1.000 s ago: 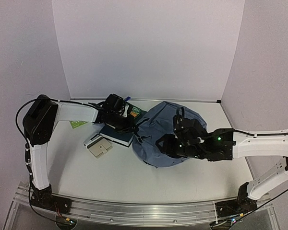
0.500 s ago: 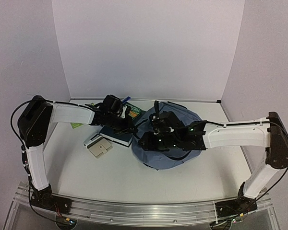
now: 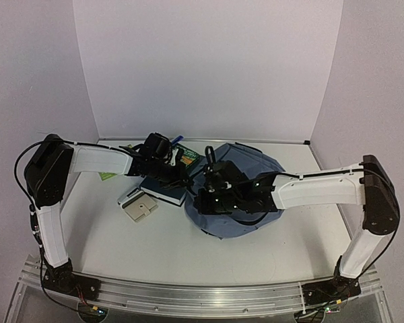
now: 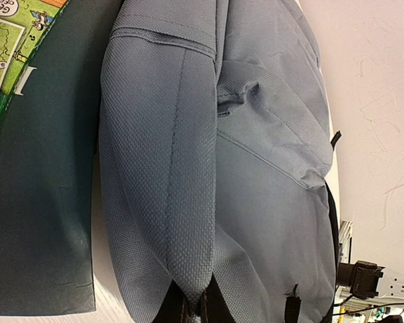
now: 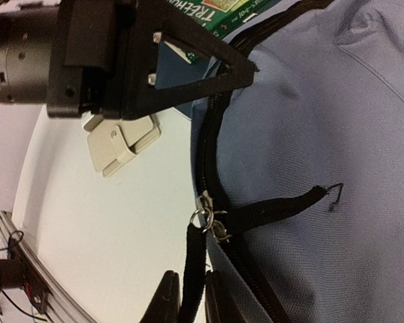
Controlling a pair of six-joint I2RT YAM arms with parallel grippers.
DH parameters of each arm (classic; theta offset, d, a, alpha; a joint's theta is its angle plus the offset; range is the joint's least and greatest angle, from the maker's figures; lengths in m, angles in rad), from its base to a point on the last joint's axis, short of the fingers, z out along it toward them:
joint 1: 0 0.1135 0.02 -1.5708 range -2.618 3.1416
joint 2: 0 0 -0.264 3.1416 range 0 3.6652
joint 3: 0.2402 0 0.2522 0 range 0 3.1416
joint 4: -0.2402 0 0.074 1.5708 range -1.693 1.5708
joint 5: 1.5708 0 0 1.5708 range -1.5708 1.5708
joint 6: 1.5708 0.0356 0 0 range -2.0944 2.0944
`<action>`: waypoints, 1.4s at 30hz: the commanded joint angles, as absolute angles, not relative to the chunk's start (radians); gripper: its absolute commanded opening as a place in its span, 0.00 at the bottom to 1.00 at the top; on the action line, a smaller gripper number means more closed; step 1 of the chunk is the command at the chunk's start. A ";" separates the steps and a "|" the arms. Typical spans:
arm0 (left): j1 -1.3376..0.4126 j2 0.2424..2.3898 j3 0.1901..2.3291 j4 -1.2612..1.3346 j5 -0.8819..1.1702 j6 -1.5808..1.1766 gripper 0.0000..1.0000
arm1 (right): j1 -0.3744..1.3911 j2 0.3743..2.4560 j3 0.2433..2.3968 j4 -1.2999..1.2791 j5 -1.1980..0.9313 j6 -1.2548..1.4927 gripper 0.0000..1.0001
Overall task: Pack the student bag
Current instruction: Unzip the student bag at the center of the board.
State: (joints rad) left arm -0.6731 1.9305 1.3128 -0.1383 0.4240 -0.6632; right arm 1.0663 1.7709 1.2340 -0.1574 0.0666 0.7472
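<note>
You are viewing: student bag point(image 3: 259, 161) lying centre frame, interior hidden | left gripper point(image 4: 188, 306) pinching its fabric fold beside book point(image 4: 40, 202) | right gripper point(image 5: 192, 299) clamping zipper pull point(image 5: 194, 259) at bag's left edge | table point(image 3: 188, 249) stretching white across lower frame.

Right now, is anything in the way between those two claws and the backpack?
Nothing visible. The left gripper pinches a fold of the student bag; the right gripper grips its zipper pull.

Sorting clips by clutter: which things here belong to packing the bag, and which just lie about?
Job: student bag; black zipper pull strap.
Lying about, perhaps for packing later: dark blue book; green book; beige case; green scrap.
</note>
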 commanded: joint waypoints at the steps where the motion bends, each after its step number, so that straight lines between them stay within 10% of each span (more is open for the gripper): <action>1: -0.677 1.863 1.316 -0.127 0.417 -0.670 0.00 | 1.068 1.777 1.274 -0.148 0.134 0.745 0.02; 31: -0.677 1.800 1.158 -0.006 0.375 -0.639 0.01 | 1.069 1.457 0.913 -0.194 -0.003 0.944 0.00; 42: -0.697 1.659 1.057 -0.067 0.248 -0.599 0.47 | 1.070 1.614 1.196 -0.194 0.015 0.826 0.04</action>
